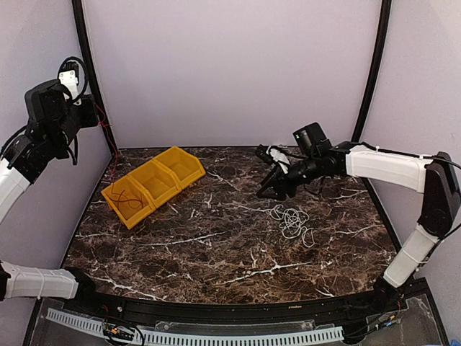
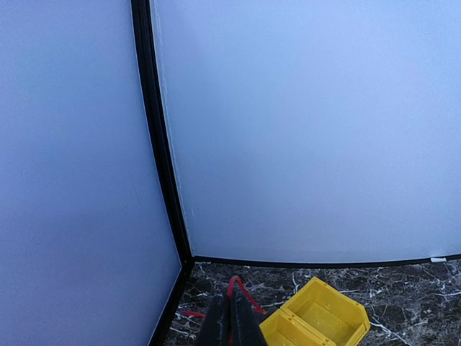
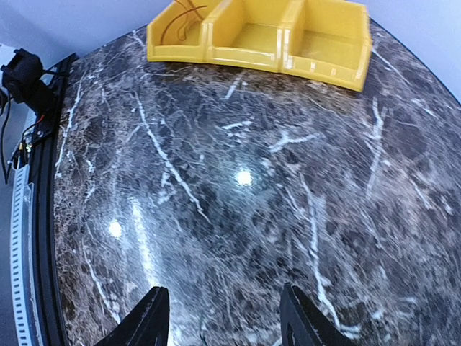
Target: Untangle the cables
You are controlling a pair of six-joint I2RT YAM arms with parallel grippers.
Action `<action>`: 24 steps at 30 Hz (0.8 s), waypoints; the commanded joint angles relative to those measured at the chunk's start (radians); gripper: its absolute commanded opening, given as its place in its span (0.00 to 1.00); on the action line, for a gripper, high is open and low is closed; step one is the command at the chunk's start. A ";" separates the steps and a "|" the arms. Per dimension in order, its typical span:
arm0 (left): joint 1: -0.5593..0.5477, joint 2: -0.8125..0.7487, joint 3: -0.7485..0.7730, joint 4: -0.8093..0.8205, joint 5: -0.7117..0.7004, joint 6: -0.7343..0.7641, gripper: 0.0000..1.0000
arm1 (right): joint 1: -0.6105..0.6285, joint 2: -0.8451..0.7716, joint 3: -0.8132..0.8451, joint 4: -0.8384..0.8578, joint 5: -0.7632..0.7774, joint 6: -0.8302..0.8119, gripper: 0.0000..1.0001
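Left gripper [image 2: 230, 323] pinching red cable [image 2: 240, 286], right gripper [image 3: 223, 317] spread, white cable [image 1: 292, 220] looped on marble table [image 1: 216, 249]

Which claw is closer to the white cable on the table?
Right. The right gripper hovers open just beyond the white cable; the left gripper is raised high, far off to the left, pinching a red cable.

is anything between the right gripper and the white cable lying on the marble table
Nothing visible. The open right gripper hangs just beside the thin white cable coil, with only dark marble tabletop between them. The yellow three-compartment plastic bin sits far off to the left.
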 commanded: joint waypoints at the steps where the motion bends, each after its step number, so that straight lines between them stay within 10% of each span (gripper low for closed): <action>1: 0.018 0.029 0.048 0.012 0.009 0.058 0.00 | -0.092 -0.100 -0.105 0.015 -0.067 -0.038 0.54; 24: 0.065 -0.028 -0.455 0.019 0.192 -0.133 0.00 | -0.223 -0.270 -0.306 0.140 -0.023 -0.075 0.55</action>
